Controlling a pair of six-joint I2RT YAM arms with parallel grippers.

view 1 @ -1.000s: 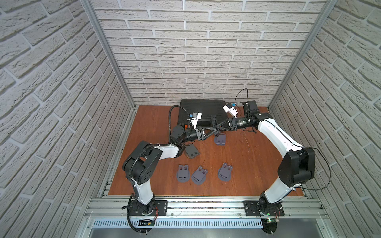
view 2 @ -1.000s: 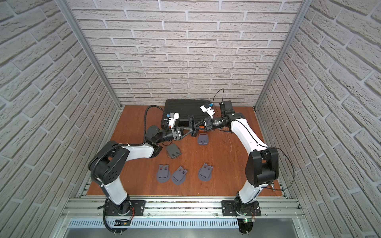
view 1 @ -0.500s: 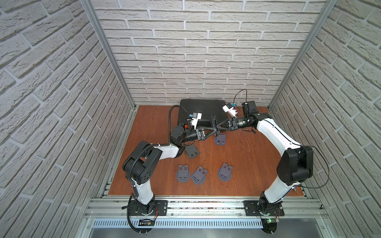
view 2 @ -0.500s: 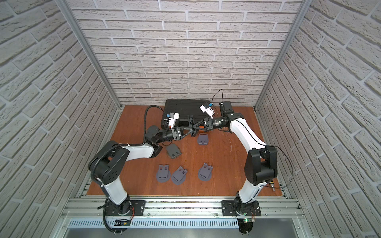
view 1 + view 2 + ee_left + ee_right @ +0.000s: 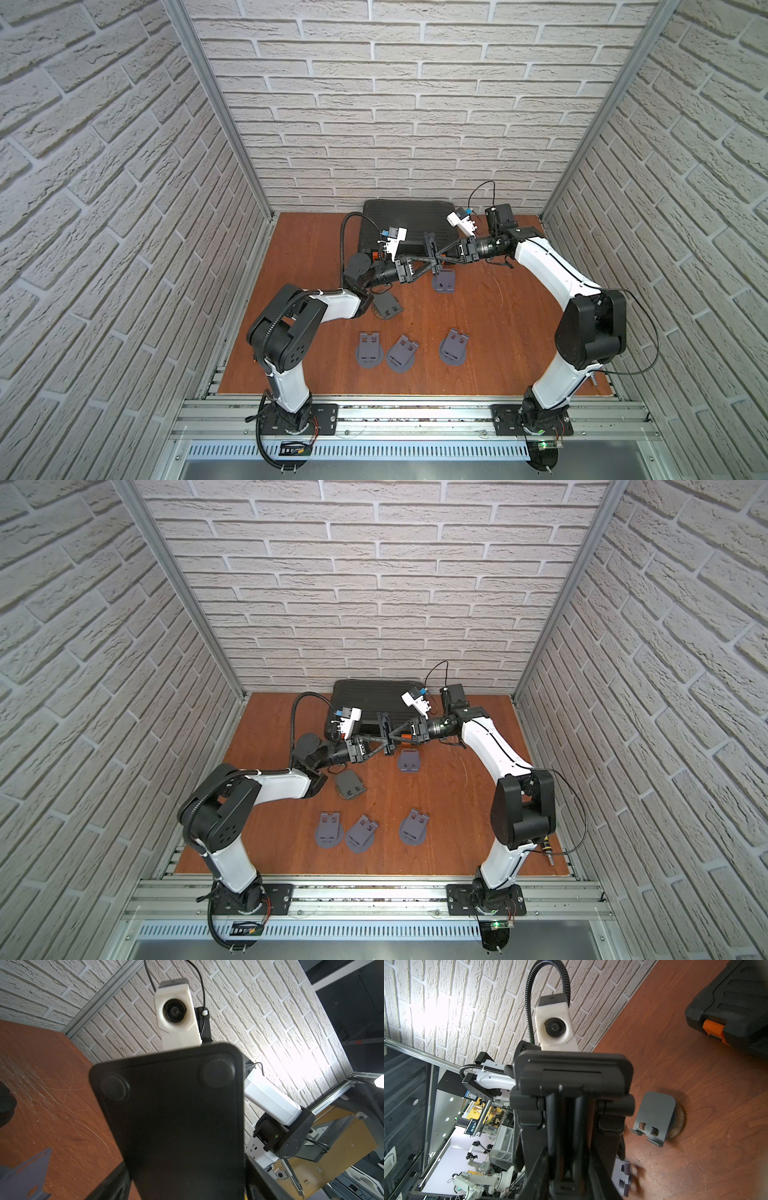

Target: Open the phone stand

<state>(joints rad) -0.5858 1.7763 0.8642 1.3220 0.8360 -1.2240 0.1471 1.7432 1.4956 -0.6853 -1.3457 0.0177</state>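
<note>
The black phone stand (image 5: 429, 243) (image 5: 384, 725) hangs in the air above the back of the table, held between my two arms. My left gripper (image 5: 428, 264) (image 5: 380, 744) reaches in from the left. Its jaws stand wide, shut on the stand's flat base plate (image 5: 176, 1115), whose two round rubber feet show in the left wrist view. My right gripper (image 5: 441, 257) (image 5: 395, 735) comes from the right and is shut on the narrow stem below the hinged cradle (image 5: 573, 1078). The fingertips of both grippers are mostly hidden behind the stand.
Several grey phone holders lie on the wooden table (image 5: 498, 332): one just under the stand (image 5: 444, 280) (image 5: 654, 1118), one by my left arm (image 5: 386, 307), three in a front row (image 5: 401, 353). A black case (image 5: 405, 216) (image 5: 733, 1001) sits against the back wall.
Both grippers stay on the stand at the same spot. The right arm's elbow has shifted slightly.
</note>
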